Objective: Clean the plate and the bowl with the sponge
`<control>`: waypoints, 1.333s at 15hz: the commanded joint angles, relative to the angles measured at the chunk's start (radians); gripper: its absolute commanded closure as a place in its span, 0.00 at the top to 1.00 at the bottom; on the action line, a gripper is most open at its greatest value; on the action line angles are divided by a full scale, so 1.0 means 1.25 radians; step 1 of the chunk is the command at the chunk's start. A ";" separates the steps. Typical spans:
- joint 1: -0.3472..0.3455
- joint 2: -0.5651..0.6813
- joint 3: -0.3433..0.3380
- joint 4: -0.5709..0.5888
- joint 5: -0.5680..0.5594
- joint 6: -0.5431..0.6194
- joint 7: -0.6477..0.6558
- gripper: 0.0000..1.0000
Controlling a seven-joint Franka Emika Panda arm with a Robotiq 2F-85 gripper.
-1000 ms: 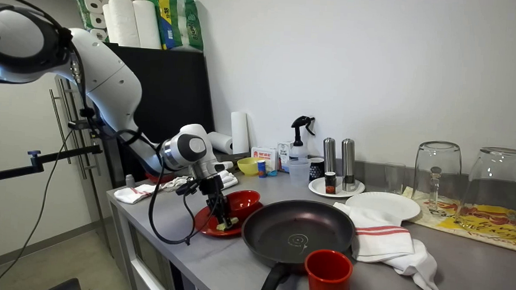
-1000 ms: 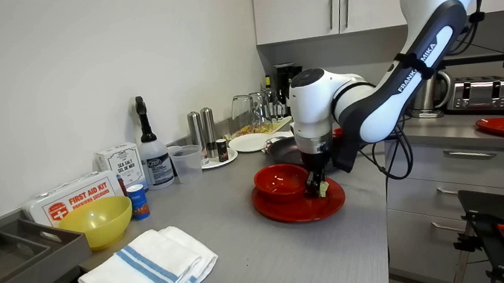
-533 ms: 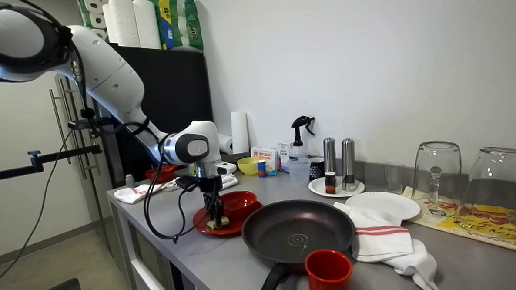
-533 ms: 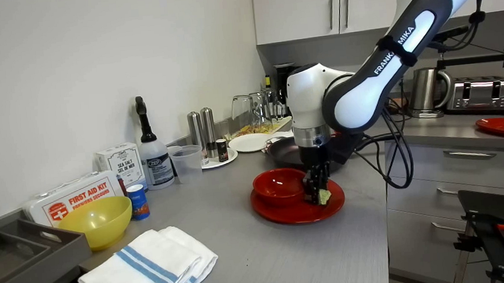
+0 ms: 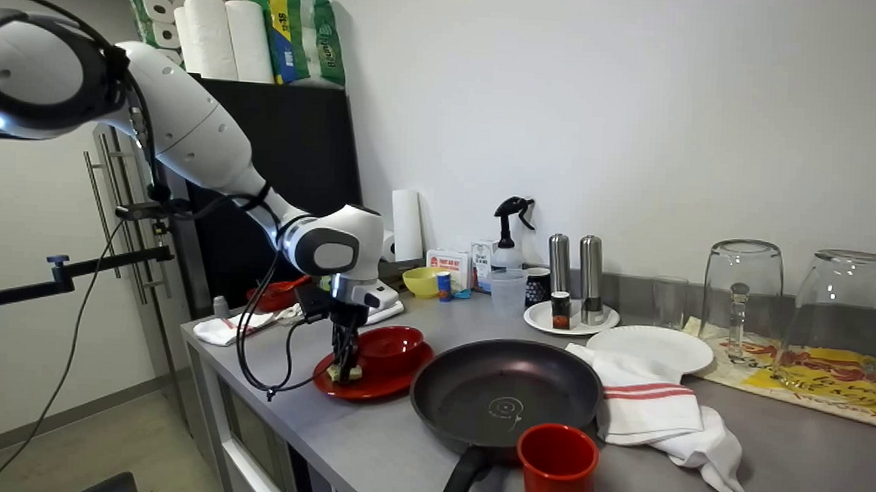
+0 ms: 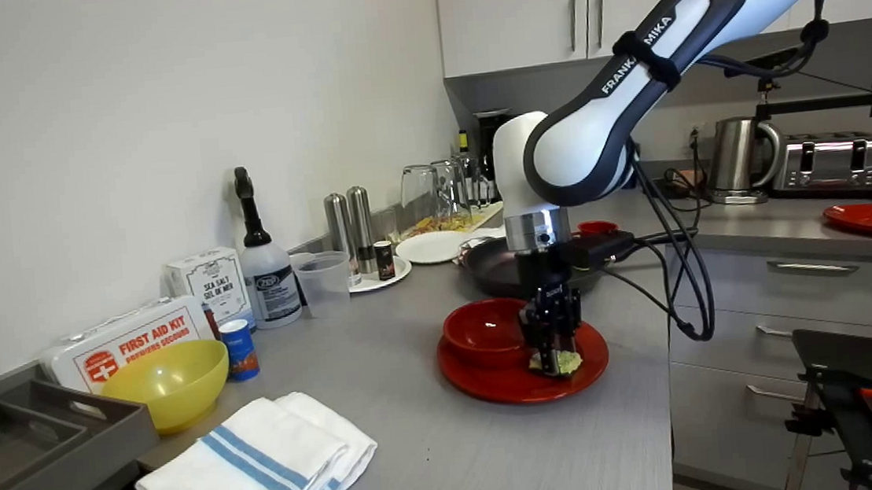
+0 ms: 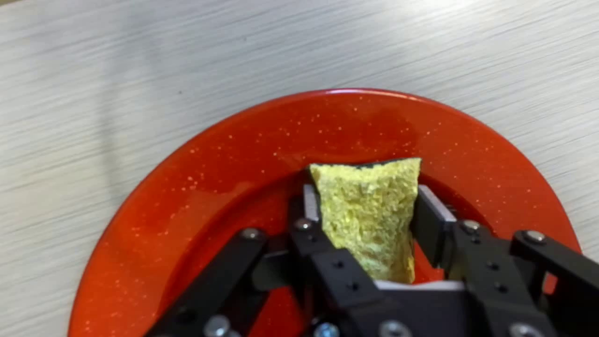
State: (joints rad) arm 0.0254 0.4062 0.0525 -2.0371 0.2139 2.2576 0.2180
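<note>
A grey, streaked table (image 6: 439, 458) runs along a white wall (image 5: 599, 120), with pale cupboards (image 6: 510, 9) beyond. The hand (image 7: 369, 206) is clamped on the sponge (image 7: 372, 224), which sits on the red plate (image 7: 252, 150); the sponge's long axis runs between the fingers (image 7: 430, 229), one end facing the plate's edge.

tool (image 7: 373, 204) and sponge (image 7: 367, 222) moved, red plate (image 6: 496, 386) and bowl (image 6: 483, 329) farther from pan (image 5: 476, 392)

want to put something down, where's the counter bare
A bare patch of counter lies between the blue-striped towel and the red plate. Another lies between the towel beside the frying pan and the printed mat. Crowded: the plate, with the red bowl and gripper; by the spray bottle and tub; around the pan and cup.
</note>
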 commanded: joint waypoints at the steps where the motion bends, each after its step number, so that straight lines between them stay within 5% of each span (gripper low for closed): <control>1: -0.023 0.030 0.017 0.040 0.082 -0.057 -0.045 0.25; 9: -0.038 0.064 0.011 0.089 0.164 -0.150 -0.076 0.25; 20: 0.049 0.055 -0.077 0.049 -0.133 0.043 0.043 0.25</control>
State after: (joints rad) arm 0.0373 0.4617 0.0014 -1.9502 0.1656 2.2281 0.2096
